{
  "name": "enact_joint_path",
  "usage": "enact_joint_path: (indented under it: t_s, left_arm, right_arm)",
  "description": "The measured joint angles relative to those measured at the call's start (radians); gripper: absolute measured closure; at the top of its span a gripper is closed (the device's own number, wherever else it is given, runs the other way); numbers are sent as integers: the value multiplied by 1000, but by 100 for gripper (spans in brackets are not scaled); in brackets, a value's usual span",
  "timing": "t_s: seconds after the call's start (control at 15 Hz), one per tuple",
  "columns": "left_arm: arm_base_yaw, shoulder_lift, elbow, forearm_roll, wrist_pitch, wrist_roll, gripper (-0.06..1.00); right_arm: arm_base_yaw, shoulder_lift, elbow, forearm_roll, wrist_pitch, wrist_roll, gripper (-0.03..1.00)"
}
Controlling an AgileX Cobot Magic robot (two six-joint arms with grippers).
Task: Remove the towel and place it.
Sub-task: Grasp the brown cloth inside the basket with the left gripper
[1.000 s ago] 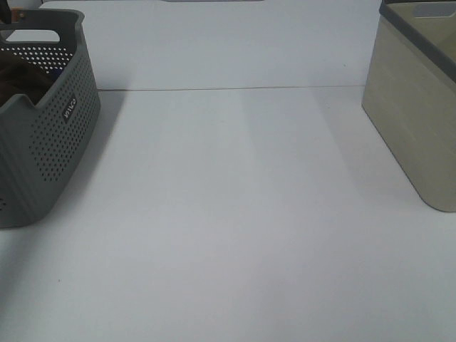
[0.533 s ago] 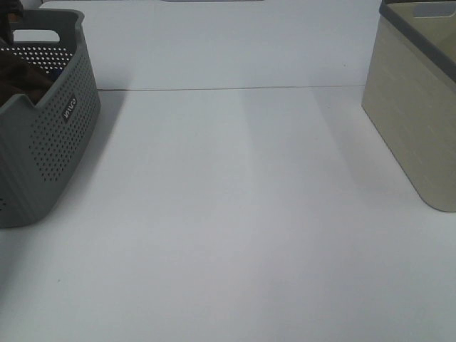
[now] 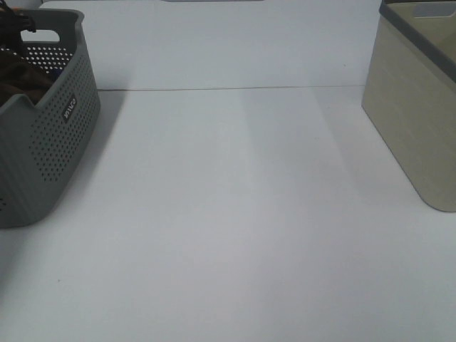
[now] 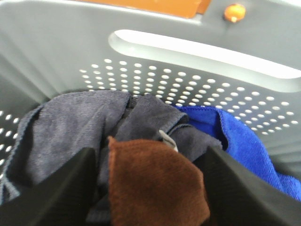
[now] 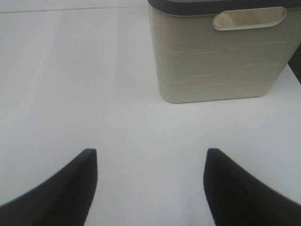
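Note:
The reddish-brown towel [image 4: 155, 188] lies bunched on top of a dark grey cloth [image 4: 70, 127] inside the grey perforated basket [image 3: 57, 135]. In the exterior view only a brown patch of the towel [image 3: 16, 77] shows over the basket rim. My left gripper [image 4: 150, 155] is inside the basket, open, with one finger on each side of the towel's raised fold. Only a dark bit of that arm [image 3: 16, 20] shows at the basket's far rim. My right gripper [image 5: 150, 151] is open over bare white table, holding nothing.
A bright blue cloth [image 4: 244, 141] lies in the basket beside the dark grey one. A beige bin with a grey rim [image 3: 420, 121] stands at the right edge of the table [image 3: 235, 214]; its handle side [image 5: 221, 52] faces my right gripper.
The dark part of my left arm at the basket's far rim has shifted slightly. Basket, bin and right arm have not moved.

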Motion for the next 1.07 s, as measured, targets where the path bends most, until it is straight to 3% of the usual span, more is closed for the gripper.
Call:
enact_joint_path:
  t_s: [0.27, 0.53, 1.07]
  left_arm:
    - [0, 8, -1, -2, -34, 0, 49]
    - [0, 8, -4, -2, -36, 40, 91]
    - [0, -96, -4, -29, -28, 150, 94]
  right_arm:
    - [0, 0, 0, 0, 0, 0, 34]
    - [0, 0, 0, 0, 0, 0, 34]
    - [0, 0, 0, 0, 0, 0, 34]
